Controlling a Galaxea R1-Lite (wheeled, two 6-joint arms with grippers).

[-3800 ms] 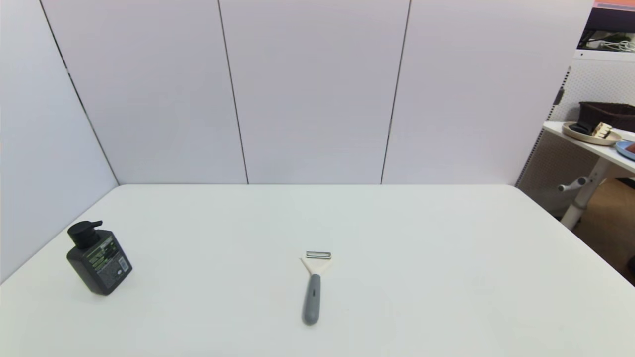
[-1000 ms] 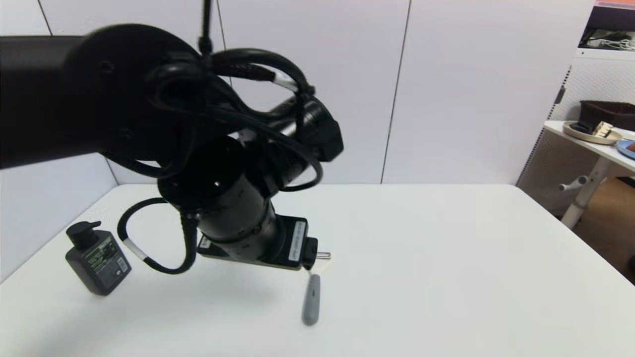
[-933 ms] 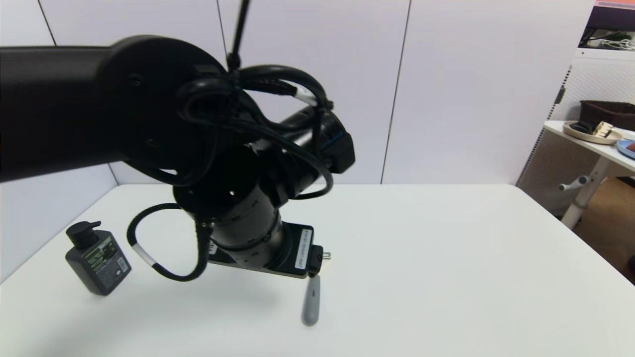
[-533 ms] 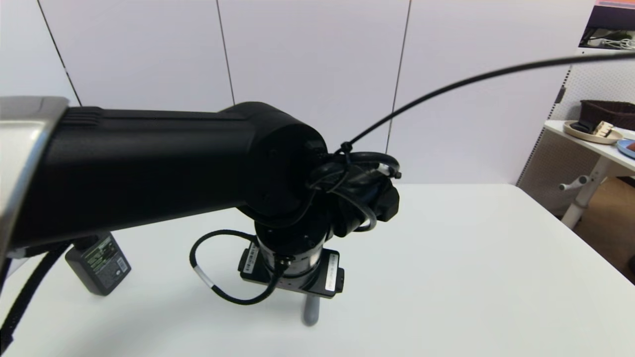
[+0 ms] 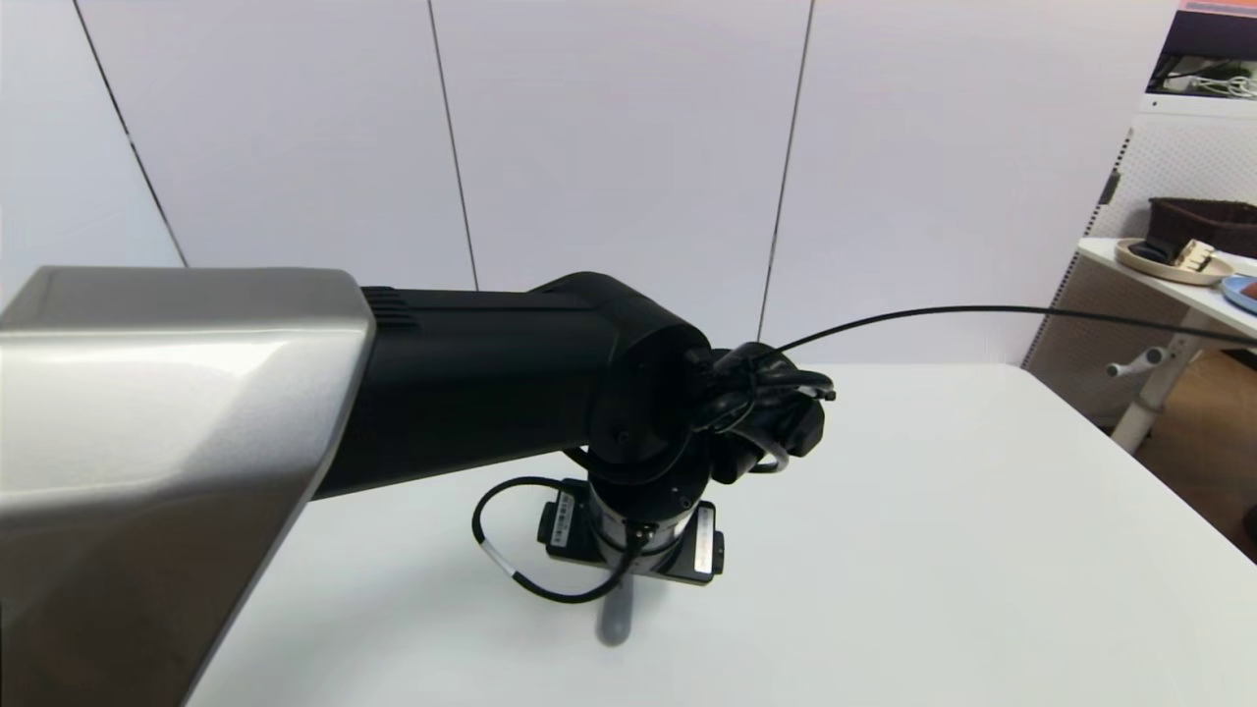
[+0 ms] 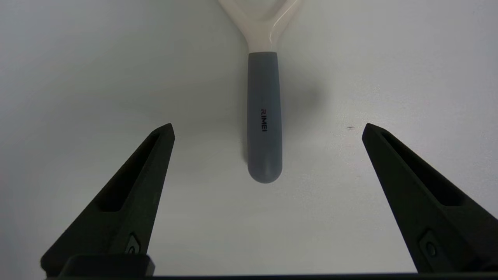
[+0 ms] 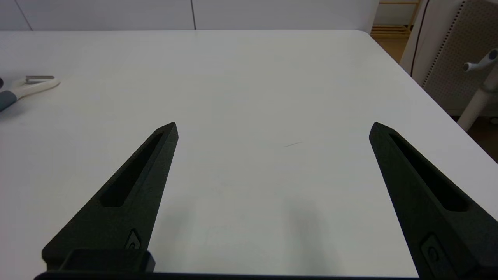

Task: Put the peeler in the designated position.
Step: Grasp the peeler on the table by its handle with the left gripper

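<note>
Our left tool (image 6: 266, 130) hangs above the bench (image 6: 78, 58) with its two black fingers (image 6: 132, 186) spread wide apart, gripping nothing. Between them, lower down on the white surface, lies the peeler (image 6: 264, 116), untouched. Nearest us is the rounded butt of its grey handle (image 6: 264, 163), which runs straight away from the wrist and carries a small printed brand name. Beyond that the handle meets the cream-white forked head (image 6: 261, 23), which runs out of the wrist view. In the head view our left arm covers most of the peeler; only the handle's end (image 5: 616, 619) shows below the wrist.

We judge the peeler to be light and rigid. The handle looks smooth and rounded, so it may roll or slip under a pinch that lands off centre. We think the best hold is across the middle of the grey handle, well short of the fork and the metal blade (image 7: 39, 77), which the right wrist view shows at the far tip.

Our right tool (image 7: 272, 128) is parked off to the side over bare bench, fingers likewise wide apart, with the peeler well away from it. The target spot has no marking we can see.
</note>
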